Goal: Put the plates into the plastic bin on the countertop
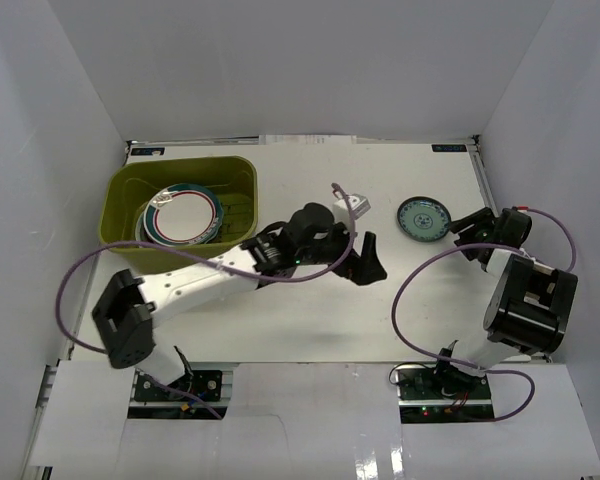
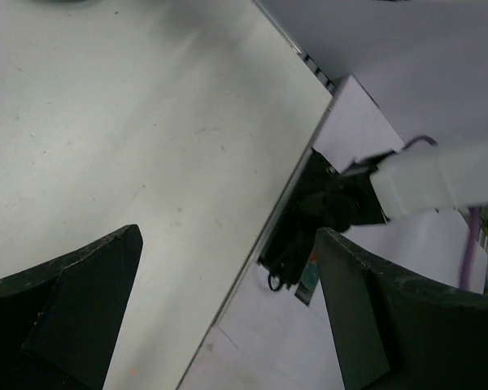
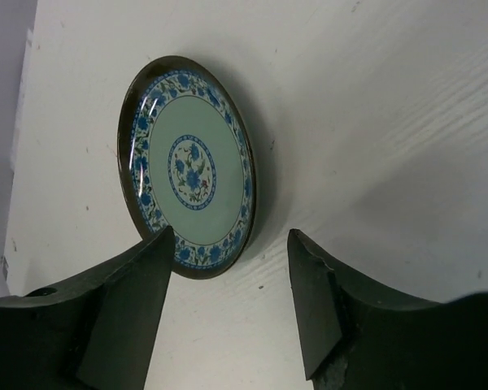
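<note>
Back wall (image 1: pixel 300 60): plain white, upright at the far end.
Left wall (image 1: pixel 40 150): white, shadowed.
Right wall (image 1: pixel 565 110): white, evenly lit.
Front panel (image 1: pixel 300 420): glossy white sheet along the near edge, two notches cut in.
Dark label (image 1: pixel 145 151): small strip, far-left corner.

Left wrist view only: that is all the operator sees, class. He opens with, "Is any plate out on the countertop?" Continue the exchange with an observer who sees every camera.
Observer: One. A small teal floral plate lies on the countertop, right of centre.
Operator: Is anything holding it?
Observer: No. The right claw is open and faces the plate's near edge without gripping it.
Operator: And the bin?
Observer: The olive plastic bin, back left, holds a stack; on top lies a white plate with a teal-red rim.
</note>
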Motion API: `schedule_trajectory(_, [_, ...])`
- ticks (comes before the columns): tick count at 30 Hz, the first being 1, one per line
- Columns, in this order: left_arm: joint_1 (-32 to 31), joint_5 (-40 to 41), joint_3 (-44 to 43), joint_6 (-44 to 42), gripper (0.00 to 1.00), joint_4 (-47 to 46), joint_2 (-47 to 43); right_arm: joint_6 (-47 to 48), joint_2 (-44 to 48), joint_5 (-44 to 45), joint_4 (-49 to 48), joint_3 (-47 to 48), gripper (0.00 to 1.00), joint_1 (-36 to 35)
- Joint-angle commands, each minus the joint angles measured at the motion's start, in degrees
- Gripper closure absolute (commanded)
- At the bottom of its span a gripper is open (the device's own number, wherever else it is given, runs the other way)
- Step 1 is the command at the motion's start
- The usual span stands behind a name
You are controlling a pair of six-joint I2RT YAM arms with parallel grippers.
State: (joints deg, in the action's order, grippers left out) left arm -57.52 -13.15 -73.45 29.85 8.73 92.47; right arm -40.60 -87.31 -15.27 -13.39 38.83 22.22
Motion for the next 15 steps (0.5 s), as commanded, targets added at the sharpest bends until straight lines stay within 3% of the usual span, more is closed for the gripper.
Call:
schedule_trajectory(1, [-0.75, -1.88, 8.04, -3.3, 0.02, -3.28, -13.34, -3.61, -3.12, -4.16, -7.53, 0.55, 0.38, -1.47])
schedule_trajectory(6, [-0.93, 2.23, 20.25, -3.65, 0.02, -2.67, -28.11, -3.69, -6.46, -0.82, -8.23, 0.29, 0.46, -3.06])
schedule_trajectory(11, [-0.93, 10.84, 24.75, -3.3, 0.02, 2.59, -42.16, -4.75, -10.95, 2.96, -9.2, 2.21, 0.55, -5.16])
schedule_trajectory(13, [-1.02, 16.36, 26.34, -3.56, 0.02, 4.01, -45.6, -5.28, -13.23, 3.66, -9.2, 3.62, 0.69, -5.87])
schedule_trajectory(15, [-0.93, 19.11, 26.87, -3.57, 0.02, 5.85, -49.9, -6.42, -13.33, 3.32, -10.42, 2.67, 0.92, -6.48])
